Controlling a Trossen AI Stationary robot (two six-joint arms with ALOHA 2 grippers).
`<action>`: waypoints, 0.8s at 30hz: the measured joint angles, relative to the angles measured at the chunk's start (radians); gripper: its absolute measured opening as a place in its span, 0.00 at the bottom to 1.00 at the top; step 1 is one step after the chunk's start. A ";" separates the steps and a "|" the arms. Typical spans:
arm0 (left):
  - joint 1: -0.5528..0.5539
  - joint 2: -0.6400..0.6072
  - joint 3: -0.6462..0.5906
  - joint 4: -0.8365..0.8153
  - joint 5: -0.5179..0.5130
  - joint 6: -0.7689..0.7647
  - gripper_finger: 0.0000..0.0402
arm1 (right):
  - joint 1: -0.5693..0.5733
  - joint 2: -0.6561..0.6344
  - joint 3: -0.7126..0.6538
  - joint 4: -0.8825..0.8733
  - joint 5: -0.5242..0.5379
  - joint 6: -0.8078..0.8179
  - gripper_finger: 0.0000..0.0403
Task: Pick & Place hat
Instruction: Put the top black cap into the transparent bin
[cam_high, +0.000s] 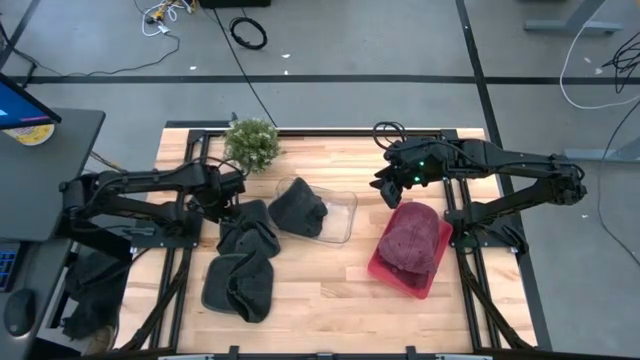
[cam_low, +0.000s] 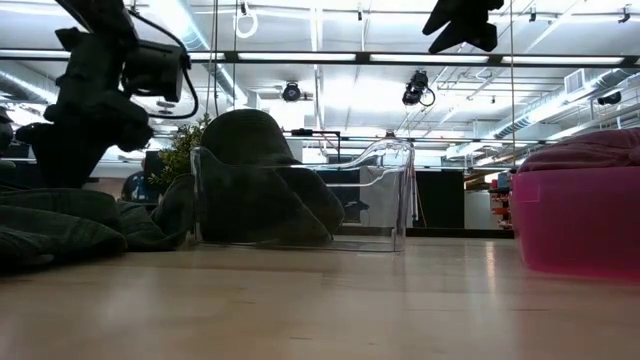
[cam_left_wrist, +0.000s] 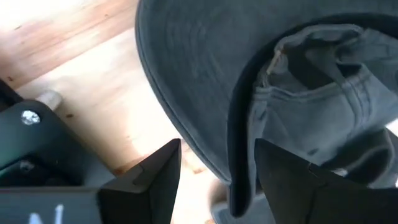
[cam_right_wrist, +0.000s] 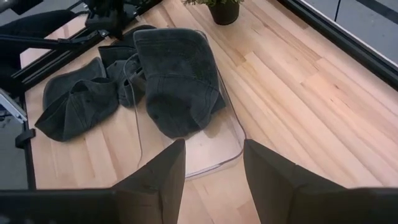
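A dark grey hat (cam_high: 298, 208) lies in a clear plastic box (cam_high: 343, 215) at the table's middle, its crown up; it also shows in the right wrist view (cam_right_wrist: 177, 87). Two more dark grey hats (cam_high: 248, 230) (cam_high: 240, 287) lie on the table left of the box. My left gripper (cam_high: 228, 203) is open, low over the nearer-to-box hat; in the left wrist view its fingers (cam_left_wrist: 161, 174) stand on either side of that hat's brim edge (cam_left_wrist: 239, 180). My right gripper (cam_high: 385, 190) is open and empty, raised between the box and a maroon hat (cam_high: 412, 238).
The maroon hat lies in a red bin (cam_high: 400, 280) at the right. A small potted plant (cam_high: 252, 142) stands at the far edge, behind the box. Bare wood shows along the near edge and between the box and the bin.
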 joint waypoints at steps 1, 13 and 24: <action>0.004 0.000 -0.009 0.015 -0.004 -0.001 0.51 | 0.000 0.000 0.000 0.000 0.000 0.005 0.41; 0.029 0.002 -0.045 0.056 -0.036 -0.016 0.51 | 0.000 0.000 0.000 0.001 0.000 0.037 0.41; 0.026 0.003 -0.045 0.111 -0.049 -0.012 0.42 | 0.000 0.000 0.000 0.001 0.000 0.038 0.41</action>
